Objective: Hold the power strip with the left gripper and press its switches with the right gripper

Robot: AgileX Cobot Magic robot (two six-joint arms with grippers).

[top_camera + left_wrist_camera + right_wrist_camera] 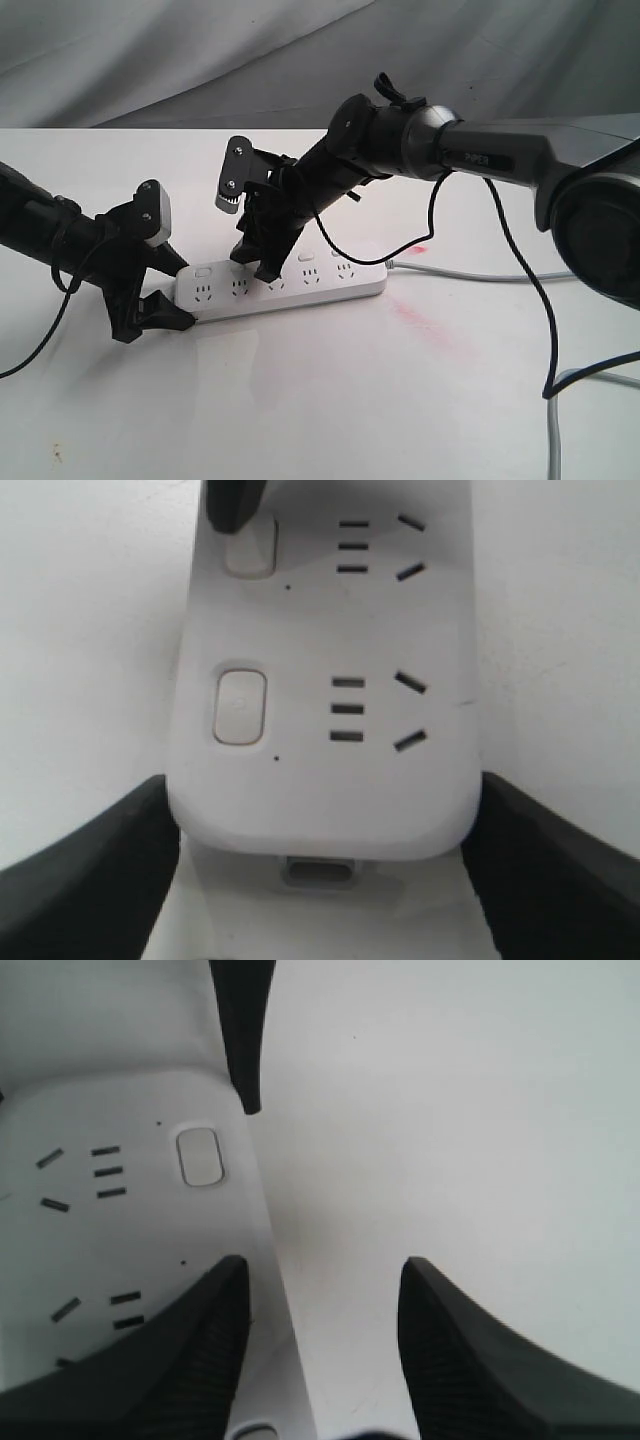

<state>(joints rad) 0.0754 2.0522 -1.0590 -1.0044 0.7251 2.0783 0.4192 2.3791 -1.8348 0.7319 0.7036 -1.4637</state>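
The white power strip lies flat on the table. My left gripper is shut on its left end, one black finger against each long side. The first switch is uncovered. My right gripper stands open above the strip. One of its fingertips rests on the second switch; the other hangs over bare table beyond the strip's far edge. In the right wrist view that fingertip hides the second switch, and the first switch shows ahead.
The strip's thin grey cord runs right across the white table, then toward the front right corner. A faint red smear marks the table right of the strip. A loose black cable hangs from the right arm. Grey cloth hangs behind.
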